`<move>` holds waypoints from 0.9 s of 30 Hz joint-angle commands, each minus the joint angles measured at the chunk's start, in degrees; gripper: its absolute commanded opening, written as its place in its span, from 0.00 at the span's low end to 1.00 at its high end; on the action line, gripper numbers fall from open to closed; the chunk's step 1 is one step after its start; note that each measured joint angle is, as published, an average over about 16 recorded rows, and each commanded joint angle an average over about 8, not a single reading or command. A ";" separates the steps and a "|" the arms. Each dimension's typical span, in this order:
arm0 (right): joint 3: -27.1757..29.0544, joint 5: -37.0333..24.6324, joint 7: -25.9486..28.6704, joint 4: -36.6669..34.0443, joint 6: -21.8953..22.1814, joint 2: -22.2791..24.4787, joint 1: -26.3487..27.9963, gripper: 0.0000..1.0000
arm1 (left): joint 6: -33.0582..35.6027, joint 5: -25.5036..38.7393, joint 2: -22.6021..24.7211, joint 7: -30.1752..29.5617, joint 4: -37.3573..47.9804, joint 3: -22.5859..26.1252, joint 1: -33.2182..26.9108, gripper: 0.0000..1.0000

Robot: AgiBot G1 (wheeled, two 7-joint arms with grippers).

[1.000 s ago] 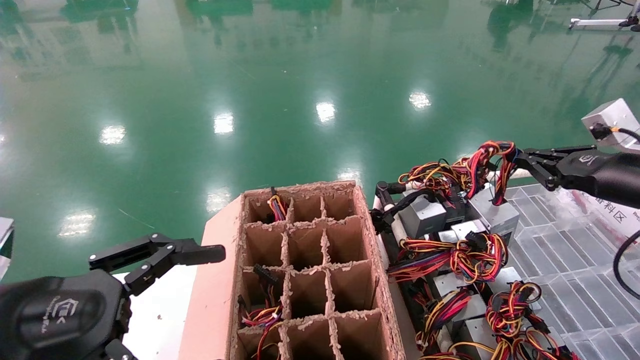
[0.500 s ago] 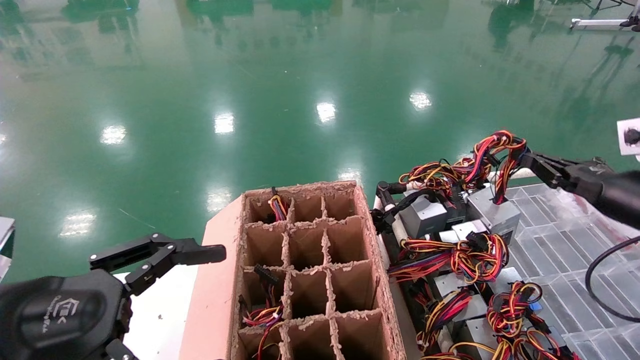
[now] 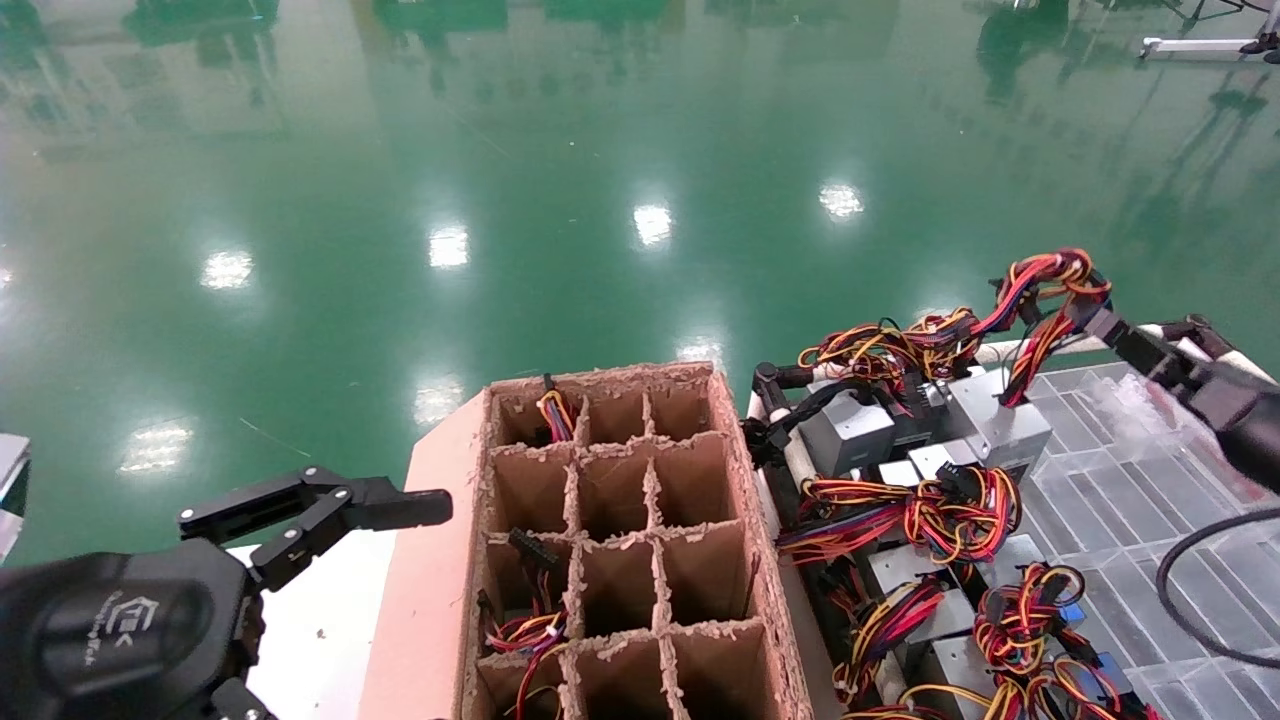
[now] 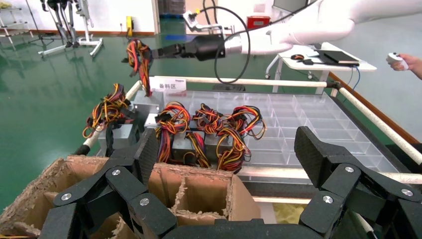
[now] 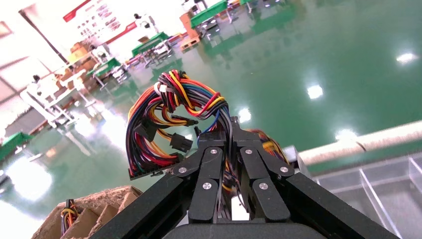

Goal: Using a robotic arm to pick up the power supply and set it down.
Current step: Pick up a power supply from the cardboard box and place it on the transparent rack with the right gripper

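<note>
A glossy green floor (image 3: 500, 180) spreads behind a divided cardboard box (image 3: 620, 540), the landmark of the scene, whose paper partitions form a grid of cells; loose wire ends show in a few cells along its left column. Just right of the box lies a clear plastic compartment tray (image 3: 1130, 500) edged by a white rail (image 4: 239, 81), with a small white label card (image 4: 168, 85) at its far corner. A row of silver power supplies with red, orange, yellow and black wire bundles (image 3: 930, 520) crowds the tray's side nearest the box.

The white robotic arm (image 4: 318, 22) reaches in over the tray's far right side. Its right gripper (image 3: 1095, 322) is clenched on the looped wire bundle (image 3: 1045, 285) of one power supply (image 3: 995, 415), whose silver-grey box sits tilted at the far end of the row, right of the box's far corner; the wires run taut from the box up to the black fingers (image 5: 234, 149). Whether the box's underside touches its neighbours cannot be told.

The left gripper (image 3: 400, 505) hangs parked just left of the cardboard box, above a white surface (image 3: 320, 620), its jaws spread wide with nothing between them. Beyond the tray, a person's hand (image 4: 405, 60) holds a small remote beside a white table (image 4: 328, 59).
</note>
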 commanded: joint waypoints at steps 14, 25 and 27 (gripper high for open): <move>5.91 7.91 0.80 0.28 2.46 -1.74 -8.88 0.00 | 0.00 0.00 0.00 0.00 0.00 0.00 0.00 1.00; 6.98 9.26 1.74 1.42 3.48 -0.97 -13.24 0.00 | 0.00 0.00 0.00 0.00 0.00 0.01 0.00 1.00; 6.83 9.01 2.09 1.69 3.55 -0.75 -13.97 0.01 | 0.00 0.00 0.00 0.00 0.00 0.01 0.00 1.00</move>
